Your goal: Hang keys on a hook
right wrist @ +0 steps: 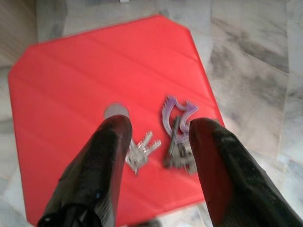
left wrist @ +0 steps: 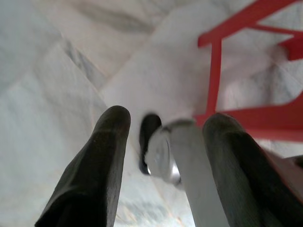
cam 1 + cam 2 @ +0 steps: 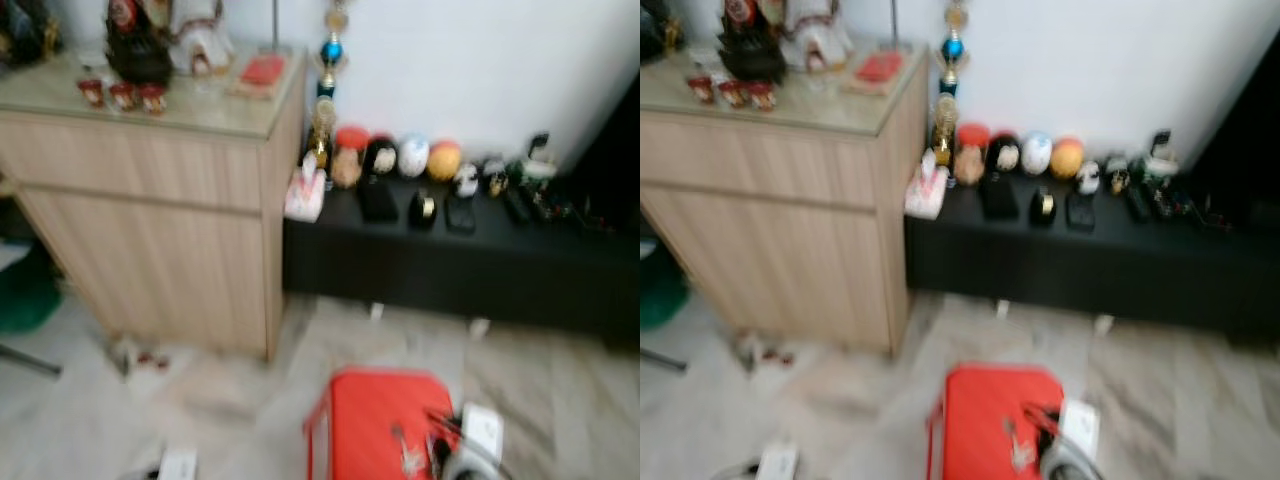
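My right gripper (image 1: pixel 154 142) has black fingers (image 1: pixel 106 161); under it the stool (image 1: pixel 71 94) is bright red, with one small grey round spot; the keys (image 1: pixel 142 151) on it are silvery grey, and the tag (image 1: pixel 176 113) beside them is pale translucent purple; the floor (image 1: pixel 251 61) is white marble veined with grey; my left gripper (image 2: pixel 163 156) is black too, over the same pale marble and red stool legs (image 2: pixel 215 71); the cabinet (image 3: pixel 150 220) is light wood grain; the low counter (image 3: pixel 450 260) is black; the wall (image 3: pixel 480 60) is white.
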{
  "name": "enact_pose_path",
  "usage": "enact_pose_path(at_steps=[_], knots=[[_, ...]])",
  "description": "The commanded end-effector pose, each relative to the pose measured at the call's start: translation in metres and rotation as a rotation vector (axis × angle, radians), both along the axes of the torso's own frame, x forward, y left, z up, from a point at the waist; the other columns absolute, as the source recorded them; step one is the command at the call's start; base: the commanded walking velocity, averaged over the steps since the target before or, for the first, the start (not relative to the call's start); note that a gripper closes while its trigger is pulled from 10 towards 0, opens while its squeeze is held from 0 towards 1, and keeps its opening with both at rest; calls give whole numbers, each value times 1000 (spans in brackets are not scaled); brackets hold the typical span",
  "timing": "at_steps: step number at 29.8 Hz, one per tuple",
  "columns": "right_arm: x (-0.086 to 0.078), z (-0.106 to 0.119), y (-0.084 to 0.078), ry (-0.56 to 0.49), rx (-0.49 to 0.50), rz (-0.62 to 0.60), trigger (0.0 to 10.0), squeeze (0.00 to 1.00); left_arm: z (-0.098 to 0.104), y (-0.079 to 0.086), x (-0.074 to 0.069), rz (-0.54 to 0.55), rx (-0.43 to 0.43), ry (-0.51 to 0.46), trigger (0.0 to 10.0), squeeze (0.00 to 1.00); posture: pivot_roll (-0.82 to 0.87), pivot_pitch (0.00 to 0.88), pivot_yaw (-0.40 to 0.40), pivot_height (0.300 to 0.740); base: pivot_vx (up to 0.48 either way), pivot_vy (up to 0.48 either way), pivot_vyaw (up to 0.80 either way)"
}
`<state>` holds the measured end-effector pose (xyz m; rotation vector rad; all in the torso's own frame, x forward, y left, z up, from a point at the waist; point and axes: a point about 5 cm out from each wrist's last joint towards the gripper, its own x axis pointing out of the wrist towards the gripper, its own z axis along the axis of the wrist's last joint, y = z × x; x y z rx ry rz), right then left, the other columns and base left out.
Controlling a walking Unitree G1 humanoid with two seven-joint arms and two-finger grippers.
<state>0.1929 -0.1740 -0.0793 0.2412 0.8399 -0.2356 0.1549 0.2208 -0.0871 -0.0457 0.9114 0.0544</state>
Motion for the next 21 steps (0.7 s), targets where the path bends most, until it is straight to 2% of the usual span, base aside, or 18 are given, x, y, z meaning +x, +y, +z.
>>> enact_pose_path(at_steps=[1,10,16,21], knots=[[-7,-2,-10,18,-19,-19,10000,0,-5,-8,-7,1,-24,29,10000,0,123,0,-81,740,0,0,0],[-5,-1,-10,2,-30,-4,10000,0,-5,-8,-7,1,-24,27,10000,0,121,0,-80,740,0,0,0],[0,3,-11,-34,-83,85,10000,0,-5,-7,-8,3,-23,26,10000,0,121,0,-82,740,0,0,0],[7,9,-9,-104,-134,229,10000,0,-5,-7,-8,2,-21,27,10000,0,113,0,-84,740,0,0,0]])
